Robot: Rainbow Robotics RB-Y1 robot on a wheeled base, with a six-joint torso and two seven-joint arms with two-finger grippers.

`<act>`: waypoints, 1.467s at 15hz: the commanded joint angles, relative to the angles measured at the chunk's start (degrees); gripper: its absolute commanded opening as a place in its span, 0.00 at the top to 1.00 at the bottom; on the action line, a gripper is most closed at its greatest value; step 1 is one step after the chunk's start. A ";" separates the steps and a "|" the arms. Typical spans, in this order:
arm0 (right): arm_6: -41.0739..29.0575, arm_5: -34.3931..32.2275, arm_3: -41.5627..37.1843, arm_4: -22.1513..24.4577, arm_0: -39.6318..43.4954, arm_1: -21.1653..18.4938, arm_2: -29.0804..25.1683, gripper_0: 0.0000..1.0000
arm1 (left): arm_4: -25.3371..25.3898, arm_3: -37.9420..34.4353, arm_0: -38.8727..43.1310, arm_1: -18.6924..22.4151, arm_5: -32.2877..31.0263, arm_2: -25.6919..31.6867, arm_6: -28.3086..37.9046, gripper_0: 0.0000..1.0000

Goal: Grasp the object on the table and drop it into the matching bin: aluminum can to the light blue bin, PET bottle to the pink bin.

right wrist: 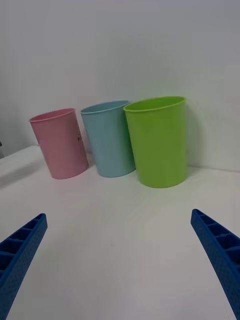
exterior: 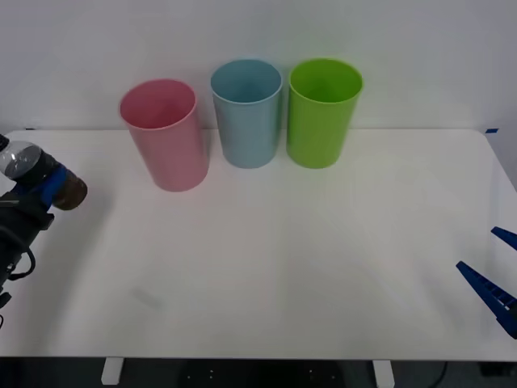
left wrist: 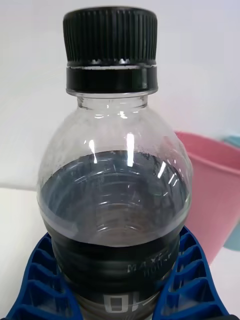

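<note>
The PET bottle (exterior: pixel 23 160) is a small clear one with a black cap and dark label. My left gripper (exterior: pixel 50 190) is shut on it at the far left of the table (exterior: pixel 283 267), left of the pink bin (exterior: pixel 166 137). In the left wrist view the bottle (left wrist: pixel 115 175) stands between the blue fingers (left wrist: pixel 42 270), cap pointing up, and the pink bin (left wrist: pixel 210 185) is behind it. The light blue bin (exterior: pixel 246 117) stands right of the pink one. My right gripper (exterior: pixel 494 263) stays open at the table's right edge, holding nothing.
A lime green bin (exterior: pixel 323 113) stands right of the light blue bin, all three in a row at the back by the wall. The right wrist view shows the pink bin (right wrist: pixel 62 145), the light blue bin (right wrist: pixel 107 140) and the green bin (right wrist: pixel 157 142) beyond bare tabletop.
</note>
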 commanded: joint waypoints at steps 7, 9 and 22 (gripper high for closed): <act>0.00 0.00 0.00 0.00 0.00 0.00 0.00 0.00 | -1.85 -7.94 -2.74 9.63 -0.42 0.16 15.75 1.00; 0.00 0.00 0.00 0.00 0.00 0.00 0.00 0.00 | -1.85 -7.94 -4.50 11.74 -0.42 -1.07 16.89 1.00; 0.00 0.00 0.00 0.00 0.00 0.00 0.00 0.00 | -12.31 10.52 -29.11 11.47 -0.86 -12.84 18.65 1.00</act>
